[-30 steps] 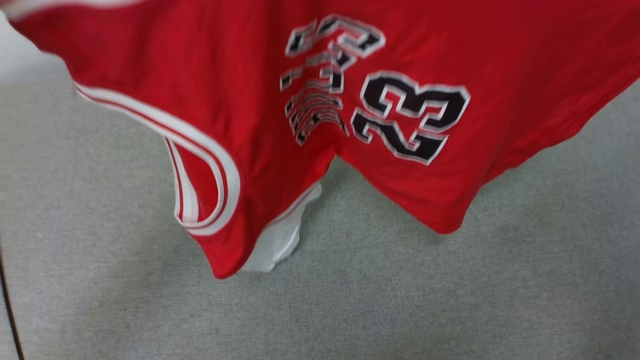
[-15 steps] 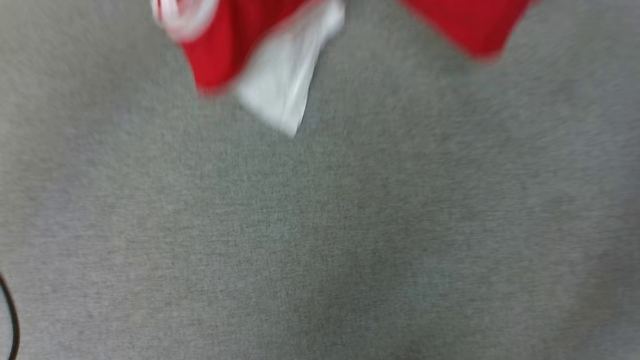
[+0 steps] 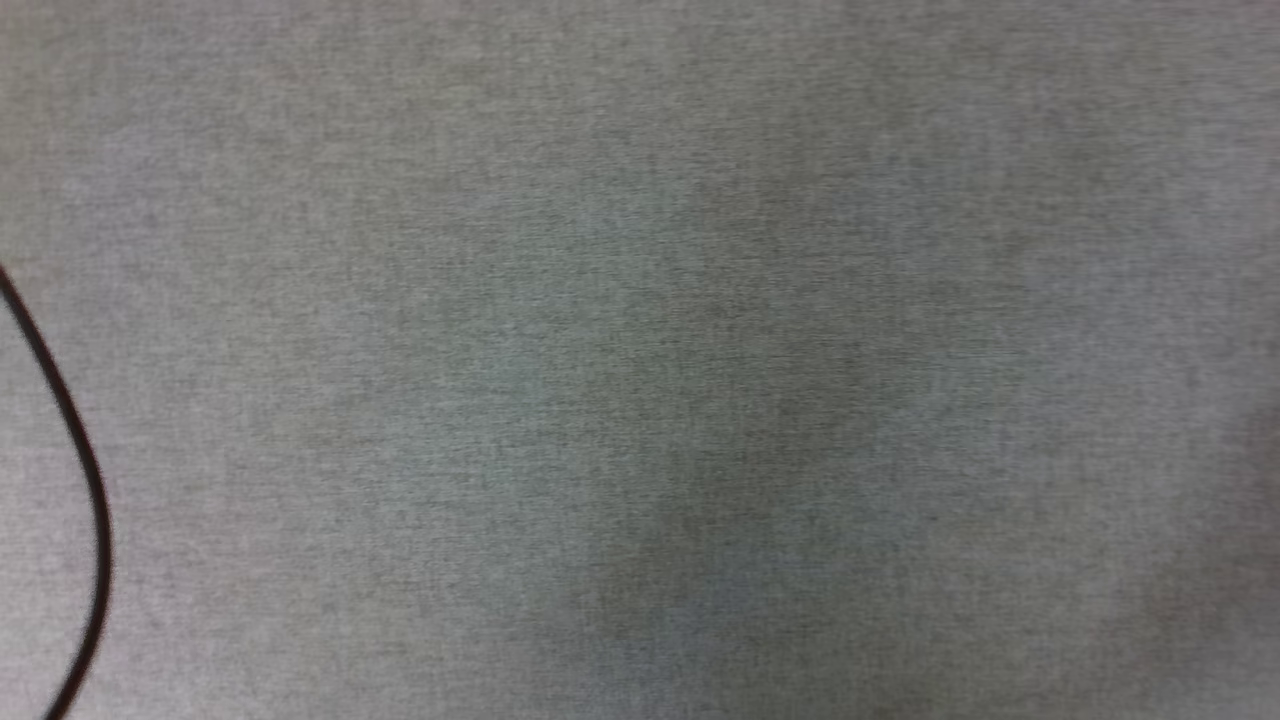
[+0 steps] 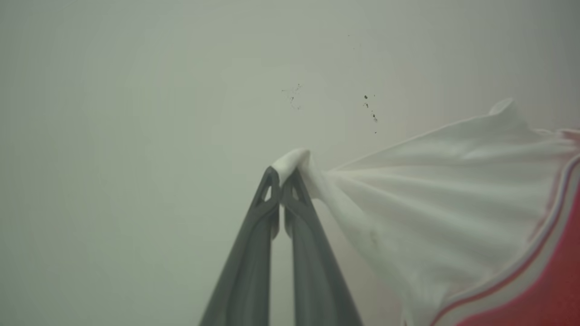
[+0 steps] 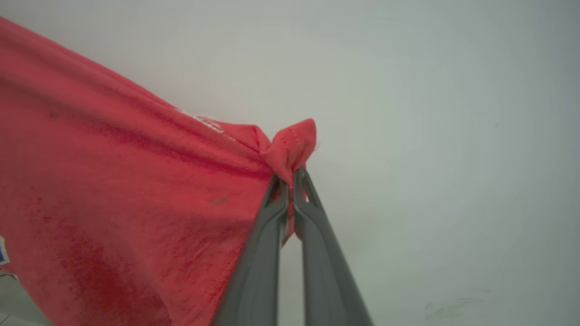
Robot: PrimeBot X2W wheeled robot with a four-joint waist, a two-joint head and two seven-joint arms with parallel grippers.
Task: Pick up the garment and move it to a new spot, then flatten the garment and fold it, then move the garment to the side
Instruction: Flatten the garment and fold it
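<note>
The garment is a red jersey with white striped trim, held up in the air. In the left wrist view my left gripper [image 4: 282, 174] is shut on the tip of a white part of it [image 4: 435, 199], which fans out to the right toward the red body [image 4: 555, 290]. In the right wrist view my right gripper [image 5: 290, 174] is shut on a bunched red corner of the garment [image 5: 136, 194], whose cloth hangs to the left. A pale wall stands behind both grippers.
The head view looks down on a grey fabric-covered surface [image 3: 640, 360]. A thin black cable [image 3: 85, 470] curves along its left edge.
The garment, which hung across the top of the head view, has slid up and out of that picture. The black cable has come further in at the left.
</note>
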